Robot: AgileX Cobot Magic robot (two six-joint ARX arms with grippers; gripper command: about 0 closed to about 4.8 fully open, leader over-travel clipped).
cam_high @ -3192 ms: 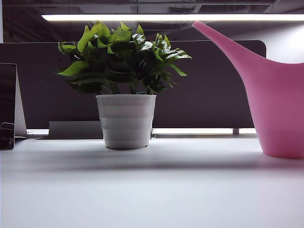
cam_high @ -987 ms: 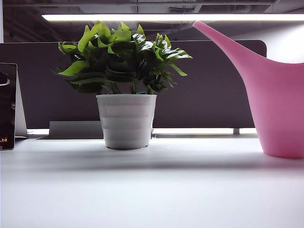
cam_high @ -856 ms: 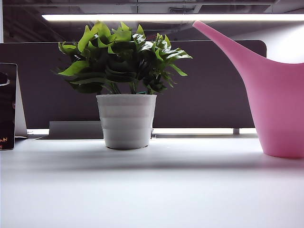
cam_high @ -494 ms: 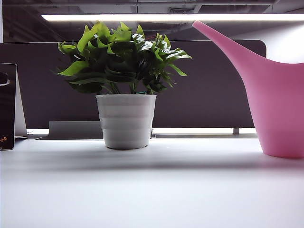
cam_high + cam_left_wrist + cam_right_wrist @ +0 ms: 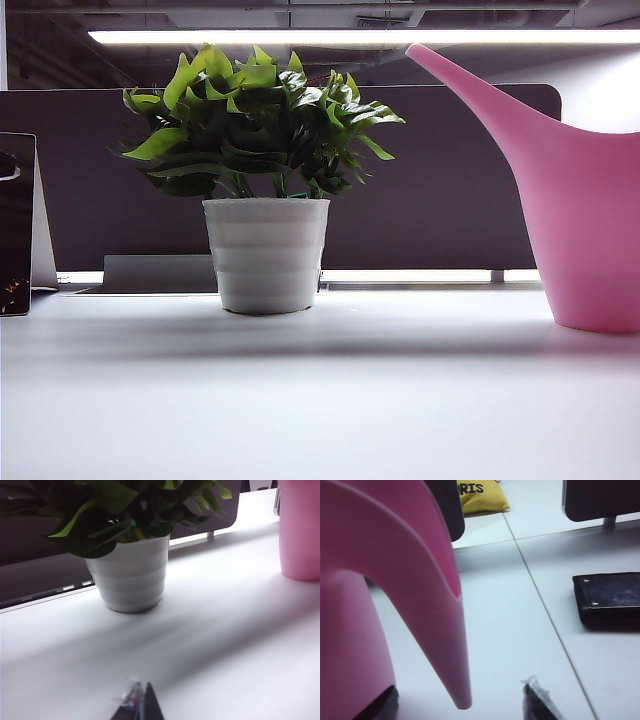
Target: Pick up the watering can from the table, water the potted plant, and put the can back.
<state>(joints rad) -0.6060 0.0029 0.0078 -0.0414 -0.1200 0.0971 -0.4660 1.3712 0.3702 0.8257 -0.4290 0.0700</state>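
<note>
The pink watering can [image 5: 590, 230] stands on the white table [image 5: 320, 400] at the right, its spout rising up and to the left. The potted plant [image 5: 265, 250] in its white ribbed pot stands left of centre. Neither gripper shows in the exterior view. In the right wrist view my right gripper [image 5: 462, 705] is open, and the down-hanging tapered end of the can's handle [image 5: 455, 645] sits between its fingers without touching them. My left gripper [image 5: 141, 702] is shut and empty, low over the table, well short of the potted plant [image 5: 130, 575] and the watering can [image 5: 300, 530].
A dark partition [image 5: 440, 180] runs behind the table. A dark upright panel [image 5: 15, 225] stands at the left edge. In the right wrist view a flat black case [image 5: 607, 597] lies on the table beyond the can, with a yellow bag [image 5: 480, 495] and a monitor [image 5: 600, 500] farther back.
The can and the plant have not moved in the exterior view. Only the reflection in the dark panel at the left edge has shifted.
</note>
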